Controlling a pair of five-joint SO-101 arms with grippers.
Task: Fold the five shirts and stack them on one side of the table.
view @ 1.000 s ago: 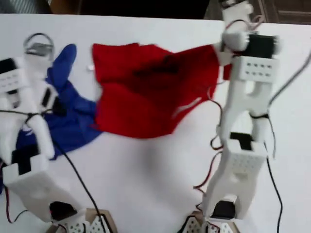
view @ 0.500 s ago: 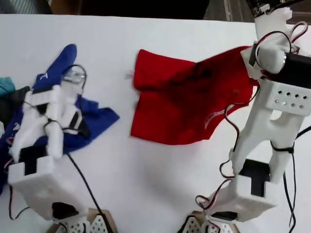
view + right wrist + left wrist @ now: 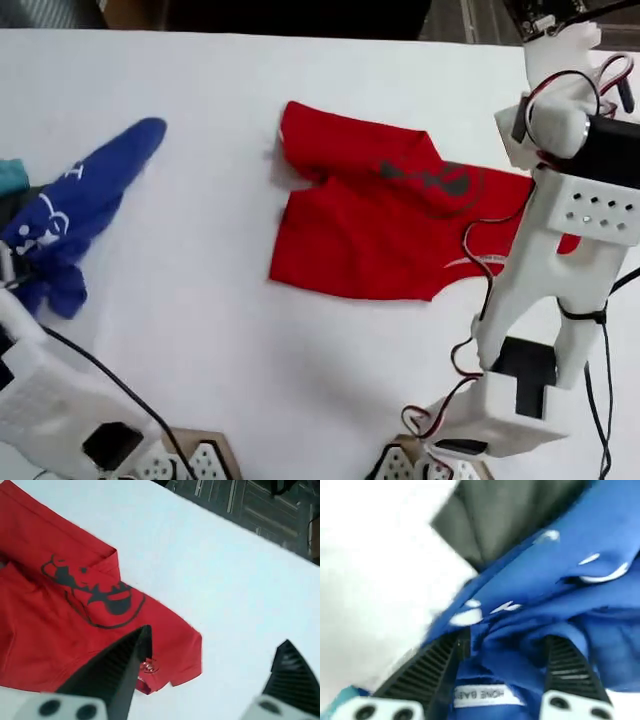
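As laid out crosswise on table [image 3: 250,380], red shirt [image 3: 370,230] nearest right gripper [image 3: 217,635], splayed empty just beside its right end; left gripper [image 3: 505,635] well apart, clamping bunched blue shirt [image 3: 75,210].

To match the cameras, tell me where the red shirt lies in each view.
High view: red shirt right of centre, partly behind the right arm.
Right wrist view: red shirt below the camera, dark print up.
Left wrist view: blue shirt here instead.
Shared landmark: white table.
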